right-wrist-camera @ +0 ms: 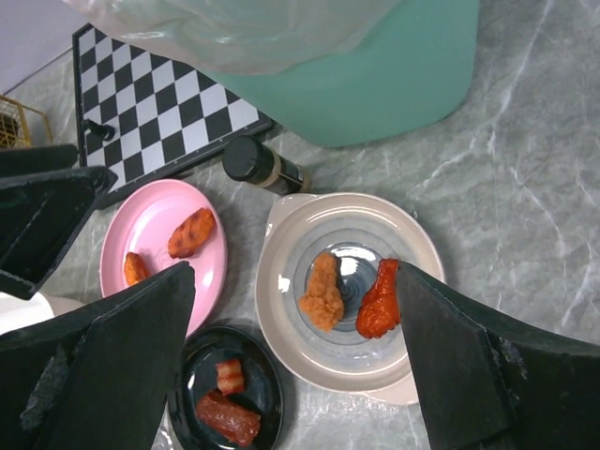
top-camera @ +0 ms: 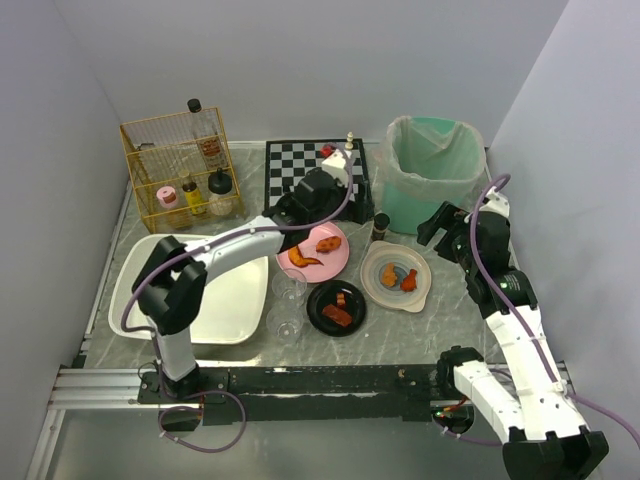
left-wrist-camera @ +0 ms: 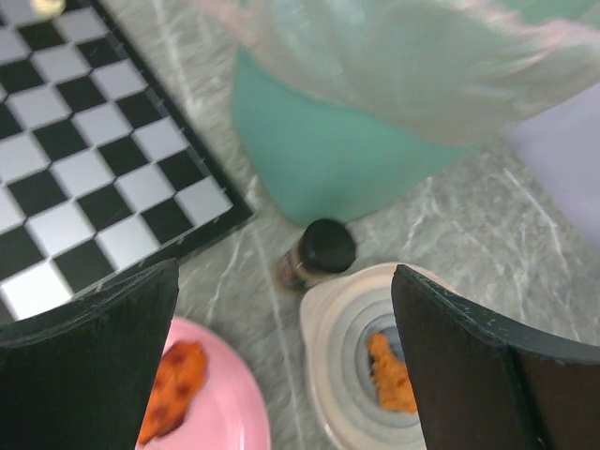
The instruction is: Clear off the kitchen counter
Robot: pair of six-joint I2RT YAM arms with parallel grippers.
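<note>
kitchen counter (top-camera: 400,338) w/ chessboard (top-camera: 288,166), bin (top-camera: 428,205)

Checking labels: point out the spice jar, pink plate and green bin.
spice jar (right-wrist-camera: 251,159), right wrist view, on its black cap.
pink plate (right-wrist-camera: 157,214), right wrist view, on bare surface.
green bin (right-wrist-camera: 394,89), right wrist view, on outer wall.

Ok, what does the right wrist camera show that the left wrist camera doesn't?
Only the right wrist view shows the black plate of meat strips, the red drumstick in the beige bowl and a corner of the yellow wire rack. Only the left wrist view shows a pale round object on the chessboard, cut off at the top edge. Both show the chessboard, the green bin, the black-capped bottle, the pink plate, the bowl's orange nugget and the grey counter.
</note>
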